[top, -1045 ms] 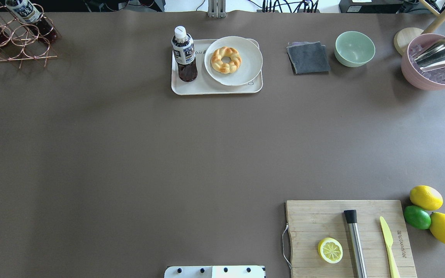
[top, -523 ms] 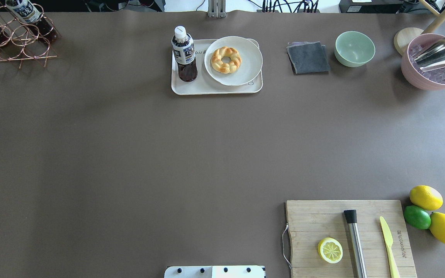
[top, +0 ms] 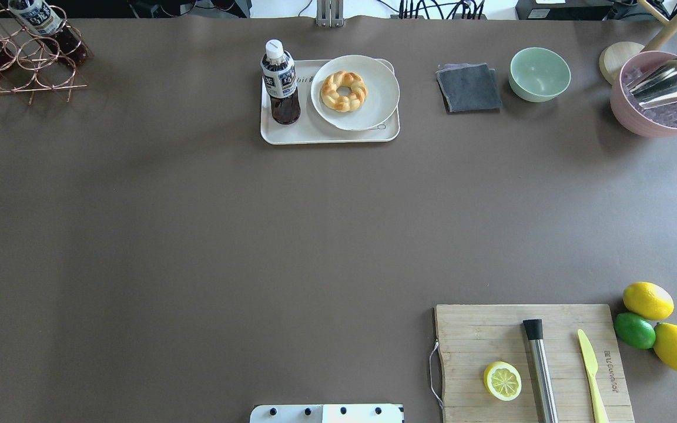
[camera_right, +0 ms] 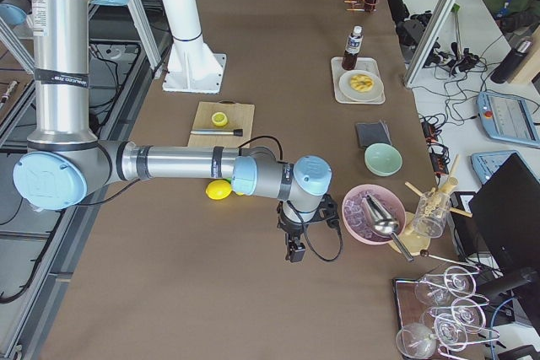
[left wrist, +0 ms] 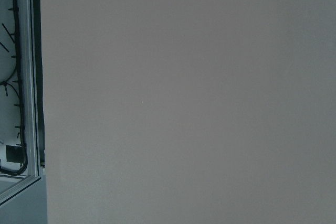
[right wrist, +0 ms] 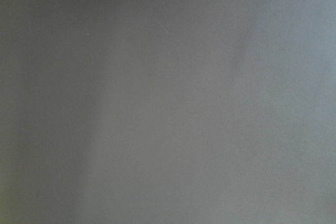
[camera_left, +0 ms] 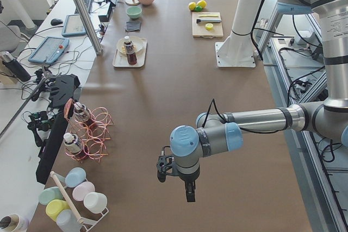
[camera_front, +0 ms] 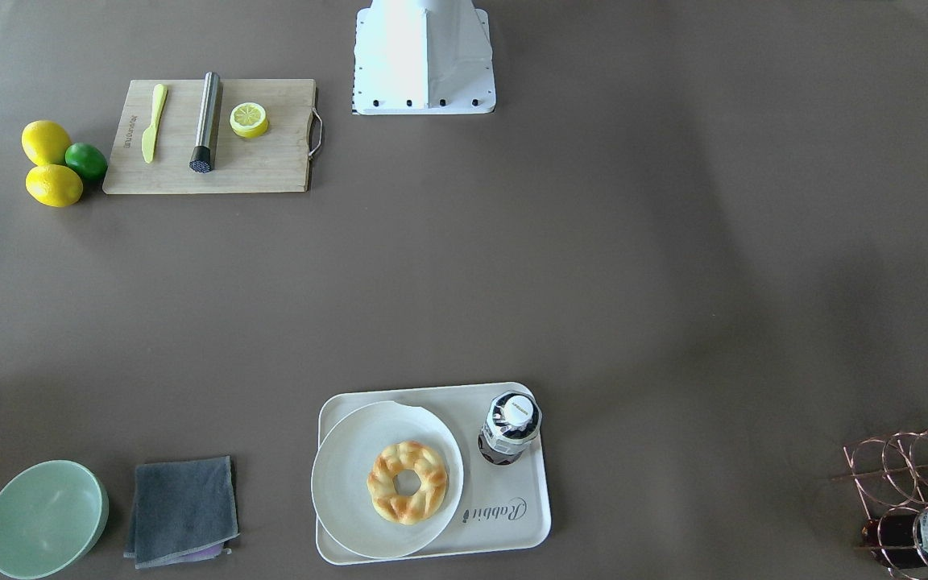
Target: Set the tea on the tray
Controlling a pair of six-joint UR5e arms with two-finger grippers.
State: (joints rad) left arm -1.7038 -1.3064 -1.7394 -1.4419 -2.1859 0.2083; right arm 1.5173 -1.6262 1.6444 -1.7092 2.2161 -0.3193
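The tea bottle (top: pixel 280 82) stands upright on the left part of the cream tray (top: pixel 291 134), beside a white plate (top: pixel 381 100) that holds a braided doughnut (top: pixel 344 91). The bottle (camera_front: pixel 510 427) and the tray (camera_front: pixel 512 515) also show in the front view. Both arms are away from the tray. My left gripper (camera_left: pixel 187 188) shows only in the left side view, over bare table. My right gripper (camera_right: pixel 295 252) shows only in the right side view, next to a pink bowl. I cannot tell whether either is open or shut. Both wrist views show bare table, the left one also a metal frame with cables.
A copper wire rack (top: pixel 21 53) with more bottles stands at the far left. A grey cloth (top: pixel 469 88), a green bowl (top: pixel 539 73) and a pink bowl (top: pixel 662 94) with a scoop line the far right. A cutting board (top: pixel 462 329) with lemon half, muddler and knife sits near right.
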